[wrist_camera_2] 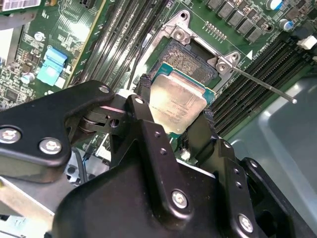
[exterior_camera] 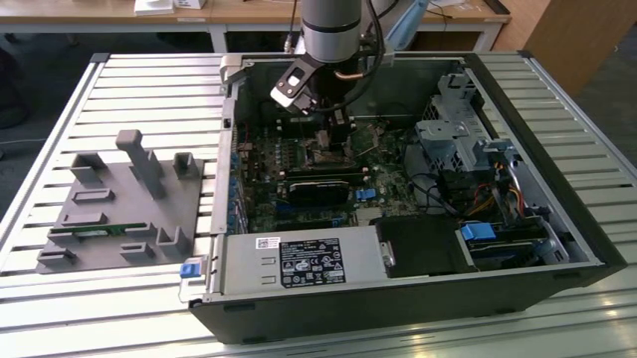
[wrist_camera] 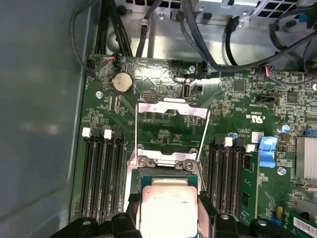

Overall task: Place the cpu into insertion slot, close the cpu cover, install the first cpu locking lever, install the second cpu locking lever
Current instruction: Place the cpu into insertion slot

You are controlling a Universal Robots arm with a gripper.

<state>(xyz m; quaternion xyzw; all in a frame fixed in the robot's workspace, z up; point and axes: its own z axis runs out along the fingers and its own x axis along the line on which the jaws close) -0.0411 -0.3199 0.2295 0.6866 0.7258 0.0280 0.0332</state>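
My gripper (wrist_camera_2: 176, 104) is shut on the cpu (wrist_camera_2: 179, 99), a silvery square chip pinched by its two edges between black fingers (wrist_camera_2: 142, 87). The chip hangs just over the insertion slot (wrist_camera_2: 192, 60), whose dark pin field shows past the chip's far edge. In the first wrist view the cpu (wrist_camera: 168, 206) sits in the gripper (wrist_camera: 168, 210) at the socket's frame (wrist_camera: 161, 162). The cpu cover (wrist_camera: 171, 111) is swung open and lies back on the green board. Two thin locking levers (wrist_camera: 203, 135) stand released beside it. In the exterior view the gripper (exterior_camera: 324, 140) reaches down into the open case.
Long black memory slots (wrist_camera: 104, 173) flank the socket on both sides. A blue clip (wrist_camera: 267, 151) and cable bundles (wrist_camera: 198, 29) lie nearby. In the exterior view a black block (exterior_camera: 321, 190), the power supply (exterior_camera: 298, 261), a drive cage (exterior_camera: 458, 134) and a grey fixture (exterior_camera: 119, 209) on the slatted table show.
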